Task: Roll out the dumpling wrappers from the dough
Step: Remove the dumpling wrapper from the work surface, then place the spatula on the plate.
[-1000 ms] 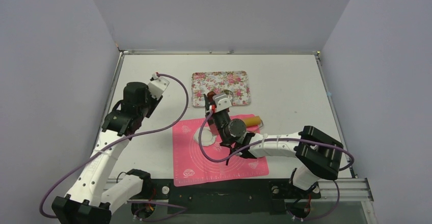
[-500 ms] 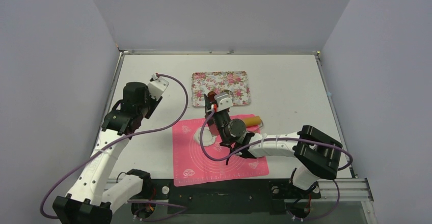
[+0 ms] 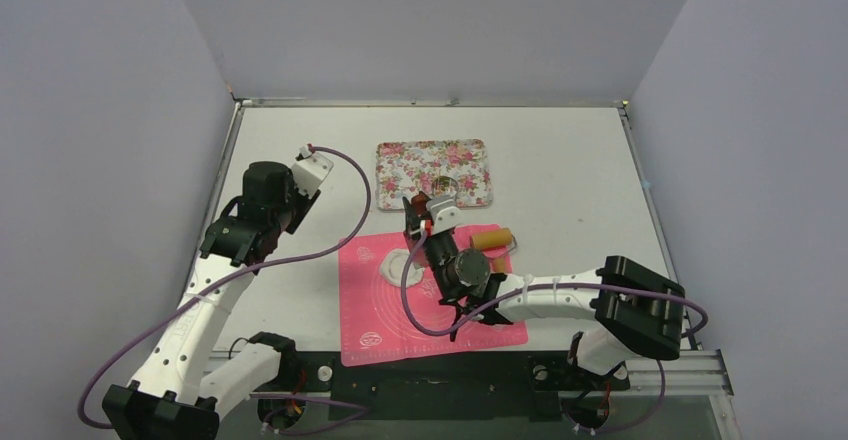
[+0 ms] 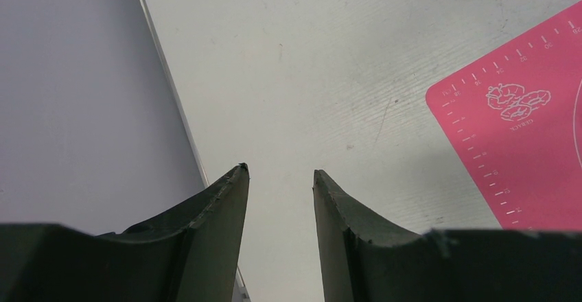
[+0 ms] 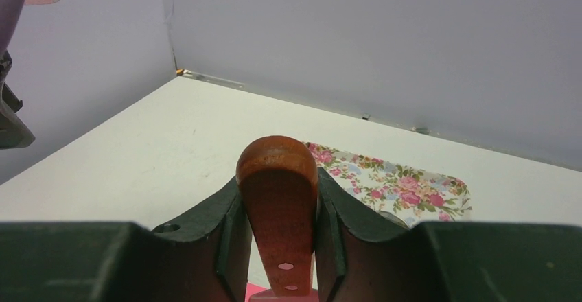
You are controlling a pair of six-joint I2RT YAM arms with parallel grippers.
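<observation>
Dough (image 3: pixel 393 259) lies as a white lump on the far left part of a pink mat (image 3: pixel 430 332), just beside and on the near-left side of the right tool (image 5: pixel 278 178). The right arm's wrist crosses over its right side, so part of it is hidden. What we see of it is rounded and irregular, and we cannot make out a clear long axis or a way it points.

We see the right tool clamped on a reddish-brown wooden handle (image 5: pixel 278 206). The handle runs along the fingers, and its rounded end sticks out past the fingertips toward a floral tray (image 3: pixel 450 158). An orange-brown cylinder (image 3: pixel 493 238) lies at the mat's far edge, its long axis running left to right.

We find the left tool (image 4: pixel 280 175) well apart from the dough, over the bare left side of the tabletop (image 3: pixel 570 170), its jaws apart and gripping nothing. A corner of the mat shows to its right.

The tabletop is white and scuffed, with pale lilac-grey walls on three sides.
</observation>
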